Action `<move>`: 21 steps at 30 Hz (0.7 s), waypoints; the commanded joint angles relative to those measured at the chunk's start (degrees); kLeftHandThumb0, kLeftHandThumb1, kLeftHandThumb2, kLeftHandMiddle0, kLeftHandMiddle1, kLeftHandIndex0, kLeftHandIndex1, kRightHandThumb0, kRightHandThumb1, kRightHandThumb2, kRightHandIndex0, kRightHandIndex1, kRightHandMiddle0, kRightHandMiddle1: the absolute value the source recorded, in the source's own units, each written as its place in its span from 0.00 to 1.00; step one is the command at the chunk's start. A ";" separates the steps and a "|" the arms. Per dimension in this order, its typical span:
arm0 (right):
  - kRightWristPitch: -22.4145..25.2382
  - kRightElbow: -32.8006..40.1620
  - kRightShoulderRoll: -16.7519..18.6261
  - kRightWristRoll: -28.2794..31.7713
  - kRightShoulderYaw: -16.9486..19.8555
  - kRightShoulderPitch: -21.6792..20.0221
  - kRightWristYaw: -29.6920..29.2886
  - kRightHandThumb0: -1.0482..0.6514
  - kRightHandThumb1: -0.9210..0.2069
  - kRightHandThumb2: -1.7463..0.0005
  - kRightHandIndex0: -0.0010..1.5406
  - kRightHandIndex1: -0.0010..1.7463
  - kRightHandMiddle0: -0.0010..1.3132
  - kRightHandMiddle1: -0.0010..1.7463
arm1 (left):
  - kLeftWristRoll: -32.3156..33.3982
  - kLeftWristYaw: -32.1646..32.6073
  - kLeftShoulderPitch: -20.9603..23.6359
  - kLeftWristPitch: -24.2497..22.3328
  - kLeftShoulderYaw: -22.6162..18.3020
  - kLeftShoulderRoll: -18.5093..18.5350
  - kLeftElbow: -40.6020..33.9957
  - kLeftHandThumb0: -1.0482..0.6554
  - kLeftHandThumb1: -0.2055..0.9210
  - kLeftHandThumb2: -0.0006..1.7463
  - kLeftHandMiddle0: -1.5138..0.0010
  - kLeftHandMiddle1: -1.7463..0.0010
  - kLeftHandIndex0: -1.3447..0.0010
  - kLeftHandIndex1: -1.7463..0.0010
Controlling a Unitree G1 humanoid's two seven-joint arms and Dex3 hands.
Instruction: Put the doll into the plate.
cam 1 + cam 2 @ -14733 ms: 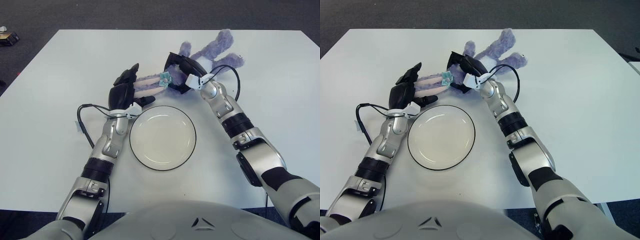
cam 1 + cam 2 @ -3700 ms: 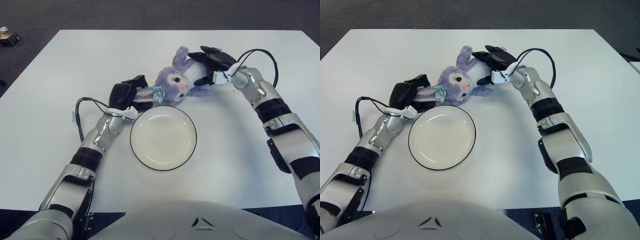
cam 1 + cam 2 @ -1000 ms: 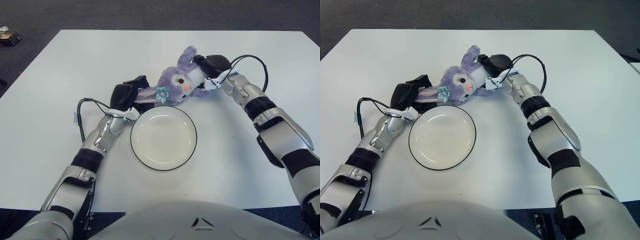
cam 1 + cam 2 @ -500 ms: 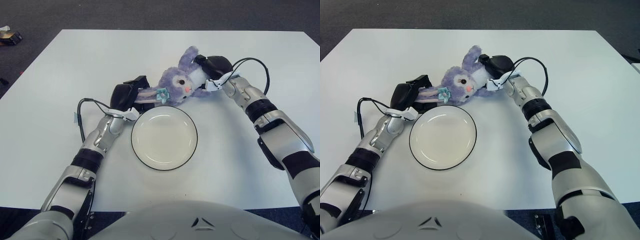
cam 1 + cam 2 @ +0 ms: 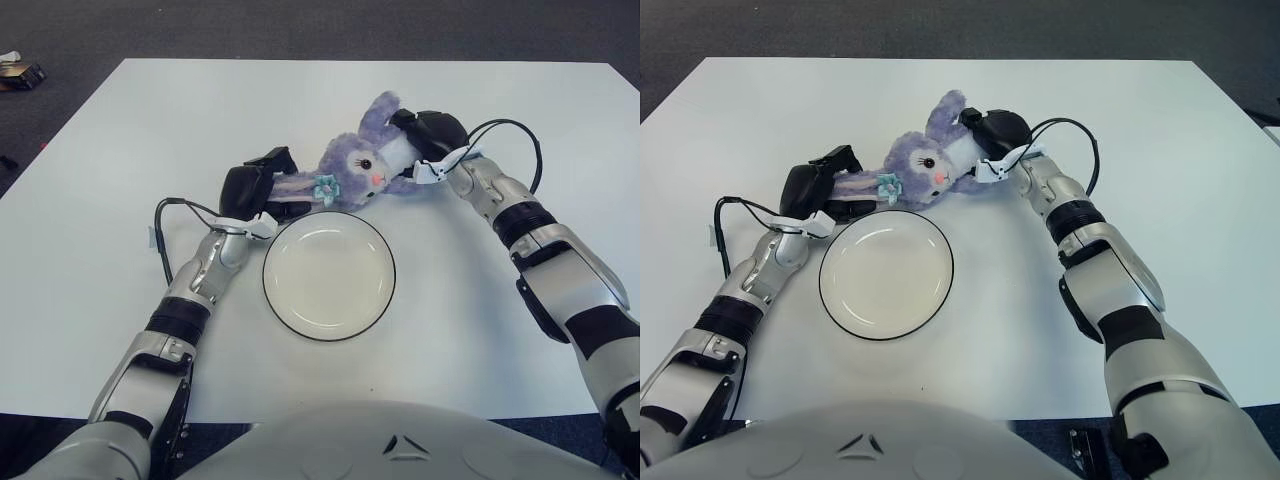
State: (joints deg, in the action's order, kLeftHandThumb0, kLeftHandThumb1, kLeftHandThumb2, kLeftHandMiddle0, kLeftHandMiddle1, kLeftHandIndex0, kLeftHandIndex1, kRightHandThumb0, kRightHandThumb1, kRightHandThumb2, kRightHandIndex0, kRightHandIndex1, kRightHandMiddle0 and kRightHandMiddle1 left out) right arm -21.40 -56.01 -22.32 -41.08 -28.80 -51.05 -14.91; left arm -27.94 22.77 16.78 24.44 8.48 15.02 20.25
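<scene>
both hands grip the doll [image 5: 352, 166] just beyond the plate [image 5: 329, 275] on the surface [image 5: 120, 150]: my left hand [image 5: 252, 186] clasps its ears, my right hand [image 5: 998, 133] its body.

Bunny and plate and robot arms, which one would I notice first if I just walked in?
Probably the fluffy purple bunny doll, held at both ends: the left hand grips its long ears and the right hand clasps its body. Next you'd spot the empty plate with a dark rim, just nearer the robot on the white table.
</scene>
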 commanded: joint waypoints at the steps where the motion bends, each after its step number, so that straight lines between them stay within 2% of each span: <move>1: 0.32 0.18 -1.22 0.62 0.71 1.46 1.47 0.87 0.45 0.32 0.34 1.00 0.45 1.00 | 1.15 -0.87 -1.42 -1.26 -1.41 -0.13 -1.97 0.29 1.00 0.20 0.69 0.31 0.80 0.35; 4: 0.81 1.28 -1.44 1.43 1.67 1.64 2.43 0.87 0.45 0.32 0.34 1.00 0.45 1.00 | 0.62 1.58 -1.58 -0.41 -2.19 -0.62 -1.94 0.26 1.00 0.21 0.68 0.43 0.84 0.45; 6: 1.09 1.87 -1.55 1.77 2.09 1.78 2.92 0.87 0.45 0.32 0.34 1.00 0.45 1.00 | 0.30 2.67 -1.62 0.02 -2.56 -0.88 -1.84 0.25 1.00 0.22 0.65 0.57 0.85 0.53; 8: 1.23 2.17 -1.59 1.80 2.19 1.90 3.15 0.87 0.45 0.32 0.34 1.00 0.44 1.00 | 0.20 2.71 -1.64 0.05 -2.64 -0.96 -1.84 0.25 1.00 0.22 0.64 0.63 0.85 0.55; 10: 1.76 3.01 -1.70 2.11 2.58 1.91 3.95 0.87 0.45 0.32 0.34 1.00 0.44 1.00 | 0.12 4.31 -1.27 1.13 -3.06 -1.27 -0.99 0.25 1.00 0.22 0.63 0.65 0.85 0.57; 13: 3.86 5.31 -1.70 3.24 3.94 1.67 6.31 0.87 0.45 0.32 0.34 1.00 0.44 1.00 | 0.62 10.26 0.99 5.38 -4.96 -2.37 3.12 0.20 1.00 0.35 0.62 0.76 0.84 0.59; 15: 5.02 6.48 -1.56 3.74 4.57 1.82 7.17 0.87 0.45 0.32 0.34 1.00 0.44 1.00 | 0.72 12.03 2.00 7.34 -5.59 -2.17 5.32 0.17 1.00 0.41 0.61 0.83 0.84 0.60; 21: 7.88 9.62 -1.20 4.36 6.01 2.51 9.16 0.88 0.45 0.32 0.35 1.00 0.44 1.00 | 0.73 15.06 4.35 12.13 -6.68 -1.19 11.19 0.15 1.00 0.46 0.60 0.93 0.84 0.59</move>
State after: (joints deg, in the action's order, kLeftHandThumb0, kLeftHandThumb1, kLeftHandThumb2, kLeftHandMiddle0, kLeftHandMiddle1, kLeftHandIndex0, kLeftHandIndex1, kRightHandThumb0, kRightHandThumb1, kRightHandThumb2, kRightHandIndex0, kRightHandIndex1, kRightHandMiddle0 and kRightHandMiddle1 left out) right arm -14.67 -48.25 -23.27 -37.62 -23.98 -49.32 -6.59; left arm -27.31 36.31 20.75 34.57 2.32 13.52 28.33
